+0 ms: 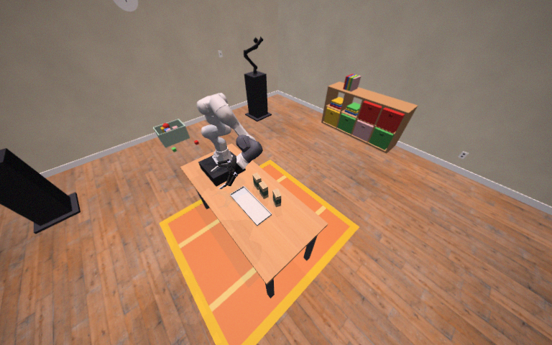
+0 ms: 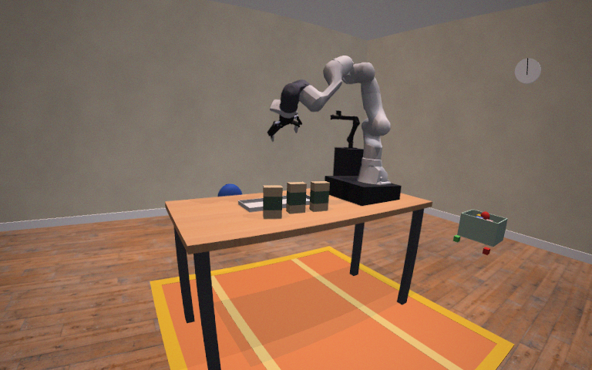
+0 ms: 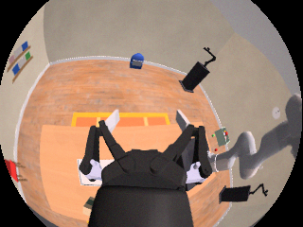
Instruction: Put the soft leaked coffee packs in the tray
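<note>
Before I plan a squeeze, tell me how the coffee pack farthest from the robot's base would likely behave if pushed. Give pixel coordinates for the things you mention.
The coffee pack (image 1: 277, 198) (image 2: 272, 202) would probably tip if pushed high, being taller than wide and standing upright. Its straight edges suggest sliding, not rolling, under a low push.

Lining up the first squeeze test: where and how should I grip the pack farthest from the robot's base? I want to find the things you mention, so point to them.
I'd grip the pack (image 1: 277, 198) (image 2: 272, 202) by its big flat sides, around the dark band, coming from above: it stands upright, with its top uncovered and gaps around it.
</note>
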Controlling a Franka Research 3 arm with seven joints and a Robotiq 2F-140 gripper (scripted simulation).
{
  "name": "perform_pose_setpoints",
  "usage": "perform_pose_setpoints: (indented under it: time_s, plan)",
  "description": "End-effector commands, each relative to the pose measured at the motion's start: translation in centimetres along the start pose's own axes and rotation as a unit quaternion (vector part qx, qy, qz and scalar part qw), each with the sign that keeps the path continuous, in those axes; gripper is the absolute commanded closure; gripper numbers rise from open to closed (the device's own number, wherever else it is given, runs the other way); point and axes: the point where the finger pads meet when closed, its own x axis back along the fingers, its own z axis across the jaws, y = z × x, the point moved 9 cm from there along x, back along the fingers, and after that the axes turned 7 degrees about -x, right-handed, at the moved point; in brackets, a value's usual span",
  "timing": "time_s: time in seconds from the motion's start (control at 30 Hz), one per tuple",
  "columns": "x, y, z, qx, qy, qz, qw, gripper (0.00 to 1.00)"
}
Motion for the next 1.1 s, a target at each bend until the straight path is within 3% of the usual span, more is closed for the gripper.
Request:
perform_pose_setpoints:
  time_s: [0.0,0.57,0.6,1.07]
  plan:
    - [-0.1,0.2,0.2,0.031,0.006,-0.01,0.999,0.0]
    - [-0.1,0.2,0.2,0.031,0.006,-0.01,0.999,0.0]
    - [3.0,-0.1,0.4,0.064,-0.007,-0.064,0.996,0.0]
    - [3.0,-0.1,0.4,0.064,-0.007,-0.064,0.996,0.0]
